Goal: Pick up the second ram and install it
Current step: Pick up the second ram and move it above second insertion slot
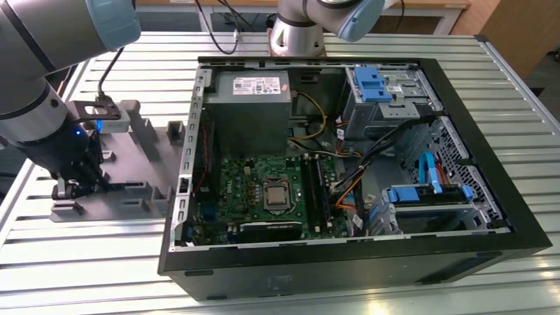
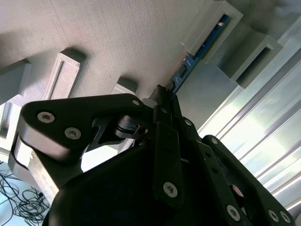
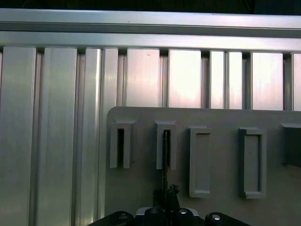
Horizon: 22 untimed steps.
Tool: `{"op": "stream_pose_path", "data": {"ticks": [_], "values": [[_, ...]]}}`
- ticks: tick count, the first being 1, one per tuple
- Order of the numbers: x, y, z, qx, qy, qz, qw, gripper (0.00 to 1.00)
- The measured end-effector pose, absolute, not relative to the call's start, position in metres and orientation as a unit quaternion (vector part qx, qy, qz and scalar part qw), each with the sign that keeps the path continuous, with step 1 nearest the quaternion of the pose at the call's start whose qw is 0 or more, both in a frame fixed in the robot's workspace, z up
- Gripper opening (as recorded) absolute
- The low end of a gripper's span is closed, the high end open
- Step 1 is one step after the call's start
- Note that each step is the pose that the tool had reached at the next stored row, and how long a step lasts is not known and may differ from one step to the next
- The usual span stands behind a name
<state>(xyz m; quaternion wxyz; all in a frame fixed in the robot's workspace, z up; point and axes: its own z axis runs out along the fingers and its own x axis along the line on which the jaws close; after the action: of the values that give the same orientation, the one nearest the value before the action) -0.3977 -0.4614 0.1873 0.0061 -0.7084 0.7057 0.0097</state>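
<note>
While the exterior view takes in the slatted table (image 1: 157, 59), the open PC case (image 1: 350, 269) and a white power-supply label (image 1: 259, 85) too small to read, the end effector (image 1: 68, 190) is just a dark lump over the grey holder block (image 1: 140, 190). Second wrist view shows it clamped on the second ram (image 2: 188, 62), a blue strip standing in a holder slot, near end hidden.

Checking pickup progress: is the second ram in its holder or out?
In: the second ram sits on edge in a slot of the grey holder, the gripper at its near end.
</note>
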Motion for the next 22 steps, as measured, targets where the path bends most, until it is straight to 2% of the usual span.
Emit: {"op": "stream_pose_path", "data": {"ticks": [22], "values": [[-0.398, -0.461, 0.201, -0.708, 0.706, 0.010, 0.006, 0.14]]}}
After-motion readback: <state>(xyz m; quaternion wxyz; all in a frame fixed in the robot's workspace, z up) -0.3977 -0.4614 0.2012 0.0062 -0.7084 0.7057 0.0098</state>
